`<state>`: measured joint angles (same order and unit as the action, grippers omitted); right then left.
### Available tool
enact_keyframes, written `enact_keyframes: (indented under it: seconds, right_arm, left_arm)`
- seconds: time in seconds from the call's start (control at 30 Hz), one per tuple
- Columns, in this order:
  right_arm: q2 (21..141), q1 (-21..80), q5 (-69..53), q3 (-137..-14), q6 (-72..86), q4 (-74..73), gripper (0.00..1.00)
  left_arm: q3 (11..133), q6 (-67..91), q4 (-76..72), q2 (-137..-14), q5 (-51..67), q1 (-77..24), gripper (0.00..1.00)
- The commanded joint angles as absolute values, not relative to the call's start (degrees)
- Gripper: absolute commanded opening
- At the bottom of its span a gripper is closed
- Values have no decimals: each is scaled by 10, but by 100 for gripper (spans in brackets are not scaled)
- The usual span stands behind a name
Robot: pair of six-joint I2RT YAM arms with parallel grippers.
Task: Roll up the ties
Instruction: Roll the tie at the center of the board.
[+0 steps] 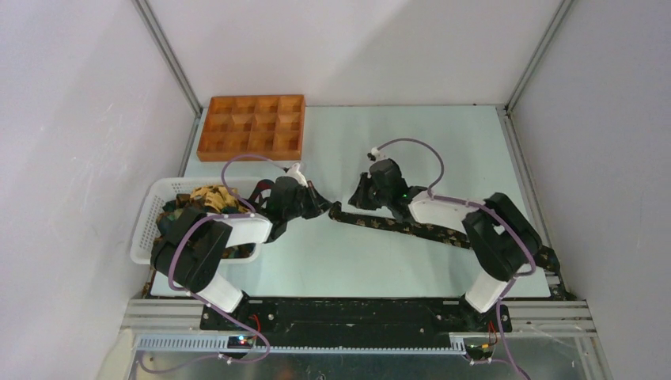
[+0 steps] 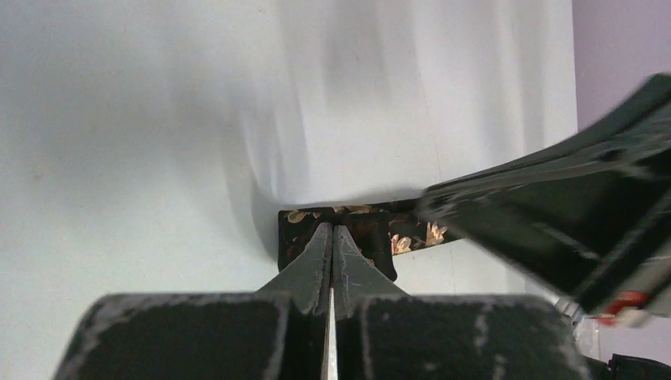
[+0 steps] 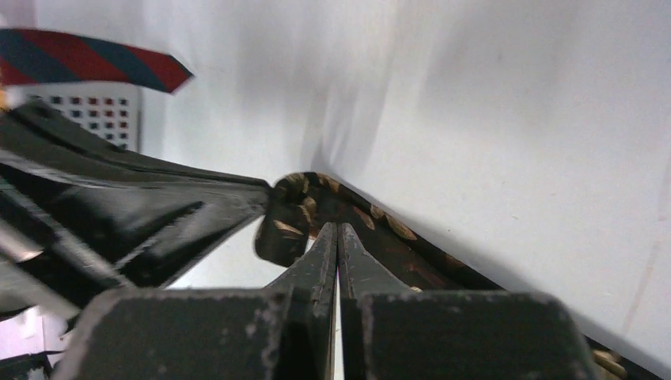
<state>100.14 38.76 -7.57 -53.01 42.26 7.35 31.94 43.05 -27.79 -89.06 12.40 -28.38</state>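
Tie [image 1: 396, 228] end lies mid-table between the left hand [image 1: 324, 207] and right hand [image 1: 354, 201], both pinched shut, open table [image 1: 380, 142] beyond.

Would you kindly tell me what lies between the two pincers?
The tie's curled end lies there; both wrist views show it.

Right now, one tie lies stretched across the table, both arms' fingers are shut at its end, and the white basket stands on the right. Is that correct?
No. The top view shows the white basket on the left, beside the left arm. The rest holds: one tie lies stretched across the table, and the left fingers and right fingers are shut at its end.
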Motion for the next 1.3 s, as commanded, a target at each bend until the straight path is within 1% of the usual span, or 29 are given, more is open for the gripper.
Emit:
enact_keyframes:
  seconds: [0.0,0.1,0.3,0.77,1.27]
  right_arm:
    - [931,383,-13,-534,380,38,0]
    - [920,381,-30,-534,373,37,0]
    - [944,382,-117,-534,378,64,0]
    - [991,386,-143,-536,387,57,0]
    - [1033,386,-129,-536,392,45,0]
  left_arm:
    - [335,399,-268,-890,131,-291,0]
    - [345,387,-253,-892,128,-300,0]
    - [365,381,-238,-899,121,-320,0]
    - [389,381,-225,-919,117,-337,0]
    - [390,379,-218,-924,115,-339,0]
